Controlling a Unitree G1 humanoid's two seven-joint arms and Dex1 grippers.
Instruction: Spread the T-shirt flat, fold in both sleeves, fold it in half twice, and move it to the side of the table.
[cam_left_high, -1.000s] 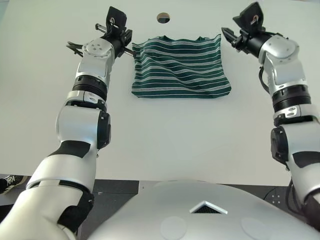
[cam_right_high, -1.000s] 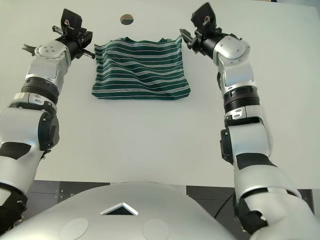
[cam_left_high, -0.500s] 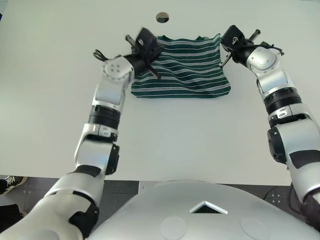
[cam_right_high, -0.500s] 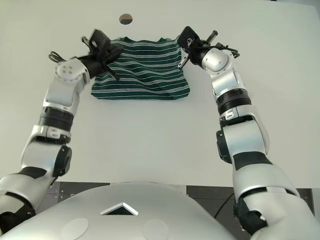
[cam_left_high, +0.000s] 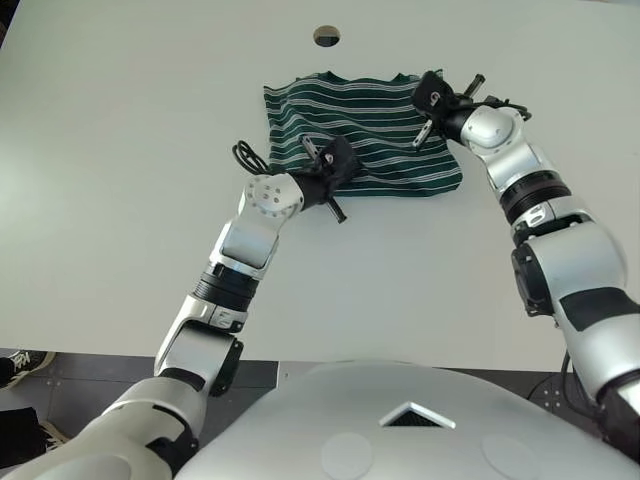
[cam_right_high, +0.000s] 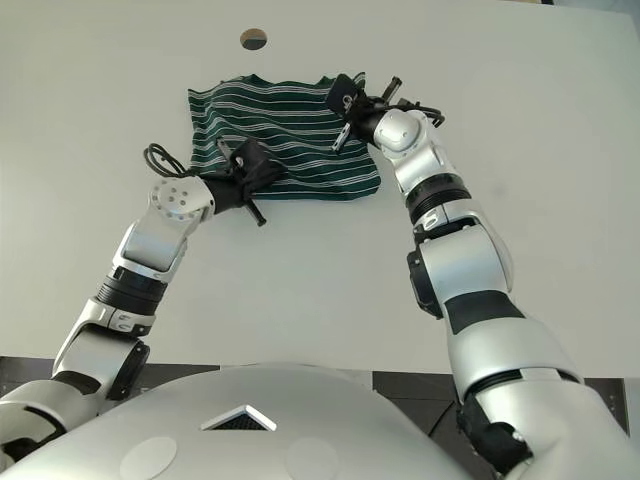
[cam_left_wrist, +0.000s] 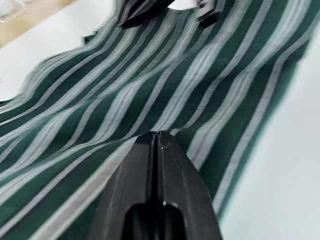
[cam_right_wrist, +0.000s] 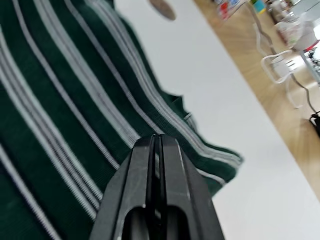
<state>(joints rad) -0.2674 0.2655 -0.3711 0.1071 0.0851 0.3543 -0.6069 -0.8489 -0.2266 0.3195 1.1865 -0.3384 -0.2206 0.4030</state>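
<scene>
left gripper clenched, no cloth seen between its fingers; the folded striped t-shirt lies just under and beyond the tips on the white table. right gripper also clenched, shirt's far right part beneath its tips.

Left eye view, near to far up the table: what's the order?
Left end effector → right end effector → small round dark hole in the white table. I left out the folded green T-shirt with white stripes because both end effectors overlap it.
</scene>
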